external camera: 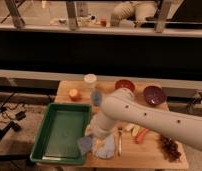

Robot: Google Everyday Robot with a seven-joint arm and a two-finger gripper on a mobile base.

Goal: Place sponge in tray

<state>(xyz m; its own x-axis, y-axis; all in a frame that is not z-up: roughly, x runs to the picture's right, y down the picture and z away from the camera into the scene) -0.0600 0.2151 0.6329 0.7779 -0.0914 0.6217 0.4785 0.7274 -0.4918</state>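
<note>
While the white arm (159, 120) reaches in from the right edge and covers much of the middle of the wooden table (154, 155), the green tray (61, 131) lies flat on the table's left side, running from near the front edge back toward the middle, its shallow bottom bare. The arm's end dips down just beside the tray's front right corner, and the gripper (90, 140) hangs there well above the table, mostly hidden by the wrist; its fingers are closed. The small blue-grey sponge (84, 145) shows right at the gripper's tip, at the tray's right rim near the front corner; it is pinched between the fingers. Just to its right, a pale blue-grey cloth (106, 148) lies on the table near the front edge. Along the back edge stand a dark purple bowl (154, 95) toward the right and a red bowl (124, 85) beside it, then a white-lidded cup (90, 80). An orange fruit (74, 94) sits near the tray's back right corner.
</note>
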